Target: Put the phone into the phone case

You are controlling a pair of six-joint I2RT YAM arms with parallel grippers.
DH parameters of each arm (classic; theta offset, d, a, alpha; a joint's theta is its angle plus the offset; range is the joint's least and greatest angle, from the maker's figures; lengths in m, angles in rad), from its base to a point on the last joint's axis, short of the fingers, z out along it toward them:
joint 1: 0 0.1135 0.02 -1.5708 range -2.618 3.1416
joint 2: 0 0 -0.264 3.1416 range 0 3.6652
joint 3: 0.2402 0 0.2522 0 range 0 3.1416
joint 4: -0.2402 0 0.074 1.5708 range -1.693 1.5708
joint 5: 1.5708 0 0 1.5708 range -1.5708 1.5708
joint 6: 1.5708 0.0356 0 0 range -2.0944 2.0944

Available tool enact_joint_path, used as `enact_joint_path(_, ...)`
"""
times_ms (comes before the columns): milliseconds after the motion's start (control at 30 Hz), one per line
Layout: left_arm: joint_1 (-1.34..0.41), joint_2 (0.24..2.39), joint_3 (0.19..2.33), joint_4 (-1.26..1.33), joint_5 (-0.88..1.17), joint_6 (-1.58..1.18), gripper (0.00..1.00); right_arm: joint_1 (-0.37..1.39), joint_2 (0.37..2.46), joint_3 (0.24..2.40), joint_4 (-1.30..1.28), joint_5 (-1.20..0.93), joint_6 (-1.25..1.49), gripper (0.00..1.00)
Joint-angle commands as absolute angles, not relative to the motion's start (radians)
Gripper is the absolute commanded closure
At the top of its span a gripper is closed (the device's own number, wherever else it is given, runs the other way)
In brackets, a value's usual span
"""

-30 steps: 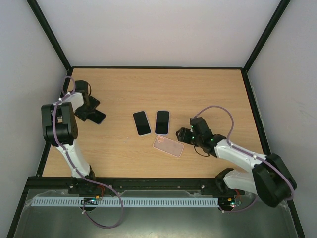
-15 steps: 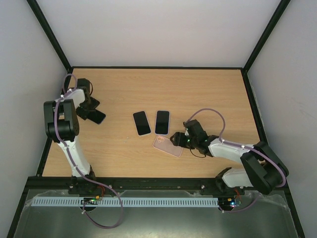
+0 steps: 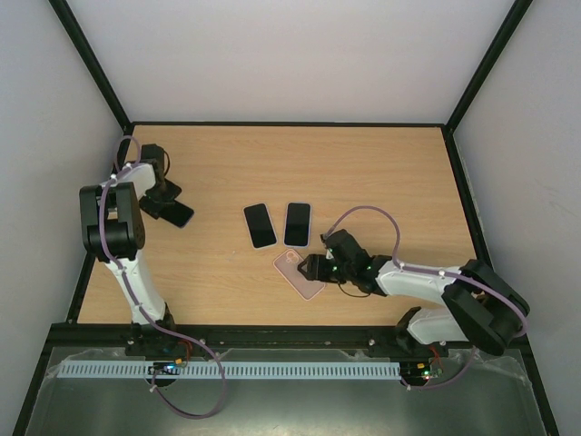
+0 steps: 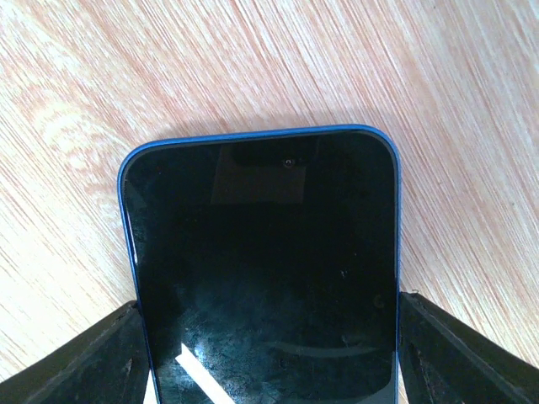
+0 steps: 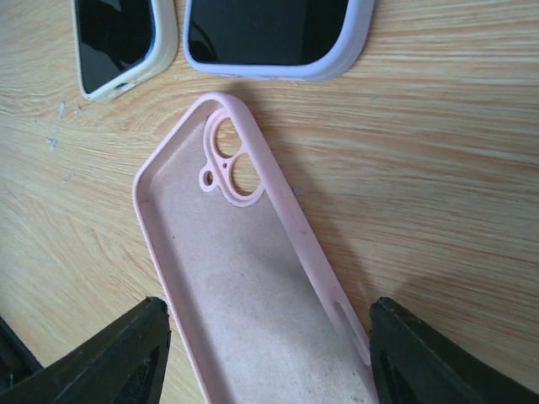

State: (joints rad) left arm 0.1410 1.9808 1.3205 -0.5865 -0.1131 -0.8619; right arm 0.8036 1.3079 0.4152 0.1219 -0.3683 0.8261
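A blue-edged phone (image 4: 261, 227) lies screen up at the far left of the table (image 3: 179, 215). My left gripper (image 4: 268, 307) has a finger against each long side and is shut on it; it also shows in the top view (image 3: 166, 205). An empty pink phone case (image 5: 244, 286) lies open side up near the middle front (image 3: 296, 272). My right gripper (image 5: 268, 318) is open and straddles the case's lower end, low over the table (image 3: 314, 267). Its right finger is against the case's edge; the left finger stands clear.
Two other phones lie side by side just beyond the pink case, one in a cream case (image 3: 260, 225) (image 5: 118, 38) and one in a lilac case (image 3: 297, 223) (image 5: 269, 25). Black frame rails border the wooden table (image 3: 390, 173).
My right gripper has moved left onto the pink case, and the case has turned and slid left toward the front. My left arm shifted slightly at the blue phone, then stayed still.
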Motion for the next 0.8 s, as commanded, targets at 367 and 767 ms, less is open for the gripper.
enact_joint_path(367, 0.024, 1.852, 1.058, -0.576, 0.034, -0.846, 0.37, 0.810, 1.114, 0.414, 0.029, -0.309, 0.859, 0.36)
enact_joint_path(767, -0.142, 1.584, 0.863, -0.520, 0.138, -0.900, 0.38, 0.816, 1.176, 0.467, 0.146, -0.381, 0.913, 0.36)
